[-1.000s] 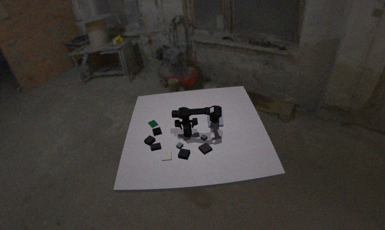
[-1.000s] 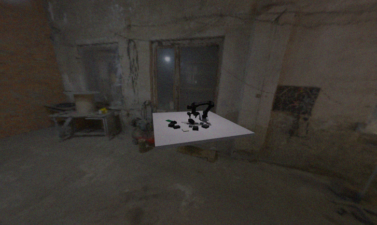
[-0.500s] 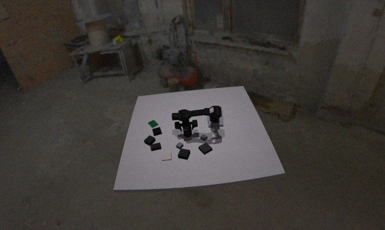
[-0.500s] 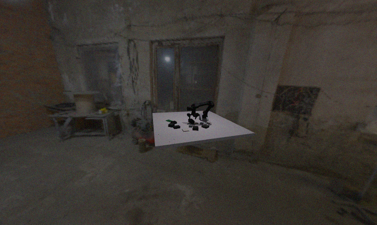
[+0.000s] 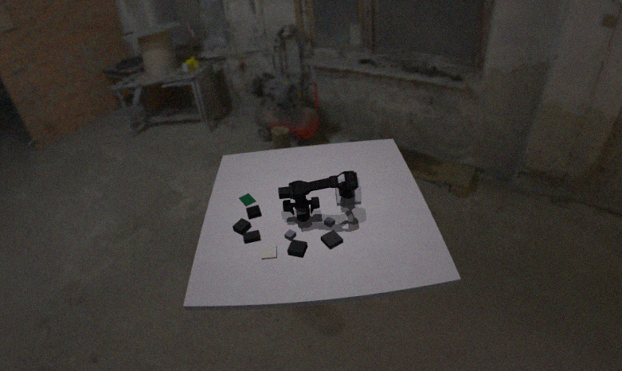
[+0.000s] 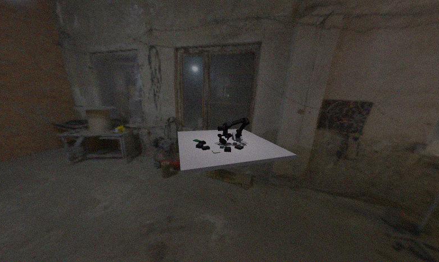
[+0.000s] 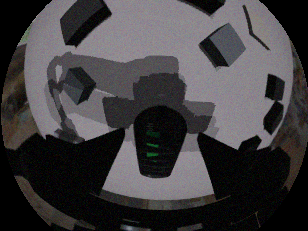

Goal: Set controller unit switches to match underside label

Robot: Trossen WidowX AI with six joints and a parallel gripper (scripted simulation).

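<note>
The dark controller unit (image 7: 156, 161) (image 5: 303, 214) (image 6: 222, 141) is a long, rounded block on the bench. In the wrist view its switch side faces up towards me, its long axis running between my fingers. Green shows at three switches in shadow; the remaining switch positions are too dark to read. The underside label is hidden. My gripper (image 7: 162, 134) (image 5: 301, 208) is wide open and empty, pointing down above the unit, with one finger on each side and a visible gap to both. In the top and exterior views the arm and shadows partly cover the unit.
Two small grey blocks (image 7: 227, 45) (image 5: 290, 234) (image 5: 329, 221) lie near the unit. Dark modules (image 5: 297, 248) (image 5: 331, 239) lie towards the front, with several more (image 5: 241, 226) at the left. A green board (image 5: 247, 199) and a cream tile (image 5: 269, 252) lie flat.
</note>
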